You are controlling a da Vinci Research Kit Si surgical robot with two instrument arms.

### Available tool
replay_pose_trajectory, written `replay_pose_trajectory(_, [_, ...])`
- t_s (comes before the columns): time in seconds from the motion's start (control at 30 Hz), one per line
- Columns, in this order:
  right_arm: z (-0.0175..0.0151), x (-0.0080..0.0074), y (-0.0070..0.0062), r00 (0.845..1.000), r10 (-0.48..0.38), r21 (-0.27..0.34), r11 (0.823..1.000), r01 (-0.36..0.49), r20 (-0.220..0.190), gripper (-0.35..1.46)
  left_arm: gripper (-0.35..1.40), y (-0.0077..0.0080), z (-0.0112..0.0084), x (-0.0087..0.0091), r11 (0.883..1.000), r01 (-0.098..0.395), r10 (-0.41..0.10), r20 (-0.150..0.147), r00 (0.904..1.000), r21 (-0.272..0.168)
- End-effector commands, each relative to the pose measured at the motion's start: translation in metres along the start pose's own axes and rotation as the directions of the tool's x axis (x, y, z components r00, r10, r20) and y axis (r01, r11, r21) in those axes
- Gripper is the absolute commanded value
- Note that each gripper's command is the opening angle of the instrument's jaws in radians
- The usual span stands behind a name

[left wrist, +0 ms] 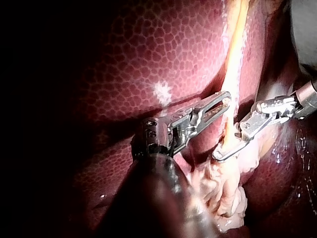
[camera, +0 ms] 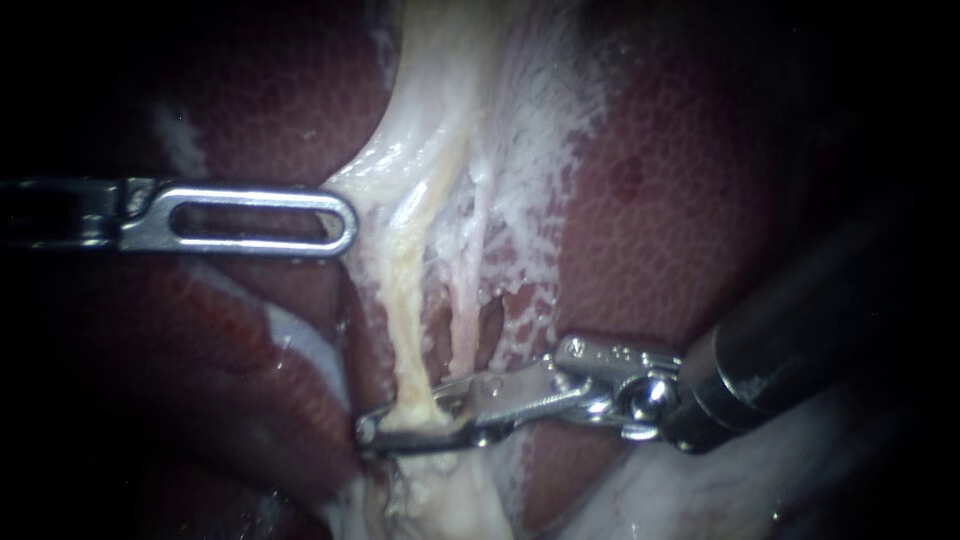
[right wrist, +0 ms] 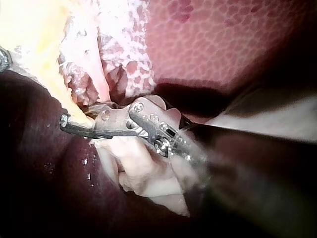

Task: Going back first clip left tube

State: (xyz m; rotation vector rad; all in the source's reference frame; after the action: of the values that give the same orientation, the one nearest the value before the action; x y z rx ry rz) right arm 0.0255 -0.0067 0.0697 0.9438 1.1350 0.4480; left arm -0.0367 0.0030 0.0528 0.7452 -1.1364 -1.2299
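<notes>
**Left tube** (camera: 400, 300): a pale yellow cord, drawn taut. Its long axis runs from the white tissue sheet (camera: 520, 130) down to the frayed tissue (camera: 440, 500) at its lower end. The liver (camera: 680, 200) lies on either side of it.

**Right instrument** (camera: 395, 432): the jaws are clamped across the left tube's lower end, nearly square to its axis, one on each side and both touching. I cannot make out a clip apart from the jaws.

**Right tube** (camera: 465, 325): thin and pink, just beside the left tube on my right shaft's side.

**Left instrument** (camera: 345, 220): the tip touches tissue beside the left tube's upper part. I cannot tell whether it grips.

**Handling, in my judgement:** I part the right jaws fully first. Then I back out along the shaft's own line, square to the left tube, without dragging it or snagging the right tube.
</notes>
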Motion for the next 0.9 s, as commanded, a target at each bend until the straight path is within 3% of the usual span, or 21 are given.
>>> replay_pose_trajectory(0.03, [0.0000, 0.0000, 0.0000, 1.000, 0.000, 0.000, 1.000, 0.000, 0.001, -0.35, -0.35, 0.0000, 0.0000, 0.0000, 1.000, 0.000, 0.000, 0.000, 1.0000, 0.000])
replay_pose_trajectory(0.23, [0.0000, 0.0000, 0.0000, 1.000, 0.000, -0.003, 1.000, 0.000, -0.001, -0.31, -0.35, 0.0000, 0.0000, 0.0000, 1.000, 0.000, 0.000, 0.001, 1.0000, -0.001])
replay_pose_trajectory(0.27, [0.0000, 0.0000, 0.0000, 1.000, 0.000, -0.003, 1.000, 0.000, -0.001, -0.22, -0.35, 0.0000, 0.0000, 0.0000, 1.000, 0.000, 0.000, 0.001, 1.0000, -0.001])
replay_pose_trajectory(0.3, [0.0001, 0.0000, 0.0000, 1.000, 0.000, -0.003, 1.000, 0.000, -0.001, 0.00, -0.35, 0.0000, 0.0000, 0.0000, 1.000, 0.000, 0.000, 0.001, 1.0000, -0.001])
replay_pose_trajectory(0.37, [0.0001, 0.0001, 0.0000, 1.000, -0.006, -0.003, 1.000, 0.006, -0.001, 0.15, -0.35, 0.0000, 0.0000, 0.0000, 1.000, 0.000, 0.000, 0.001, 1.0000, -0.001])
replay_pose_trajectory(0.43, [0.0003, 0.0003, 0.0001, 0.998, -0.069, 0.000, 0.998, 0.069, -0.003, 0.34, -0.35, -0.0001, 0.0000, 0.0000, 1.000, 0.000, 0.000, 0.001, 1.0000, -0.001])
replay_pose_trajectory(0.5, [0.0005, 0.0006, 0.0002, 0.995, -0.103, 0.000, 0.995, 0.103, -0.001, 0.42, -0.35, -0.0001, 0.0000, 0.0000, 1.000, 0.000, 0.000, 0.001, 1.0000, -0.001])
replay_pose_trajectory(0.67, [0.0011, 0.0010, 0.0005, 0.973, -0.230, 0.006, 0.973, 0.230, -0.012, 0.53, -0.35, -0.0001, 0.0000, 0.0001, 1.000, 0.000, 0.000, 0.001, 1.0000, -0.001])
replay_pose_trajectory(0.9, [0.0010, 0.0012, 0.0006, 0.945, -0.325, -0.002, 0.946, 0.325, -0.015, 0.56, -0.35, -0.0001, 0.0001, 0.0001, 1.000, 0.000, 0.000, 0.001, 1.0000, -0.001])
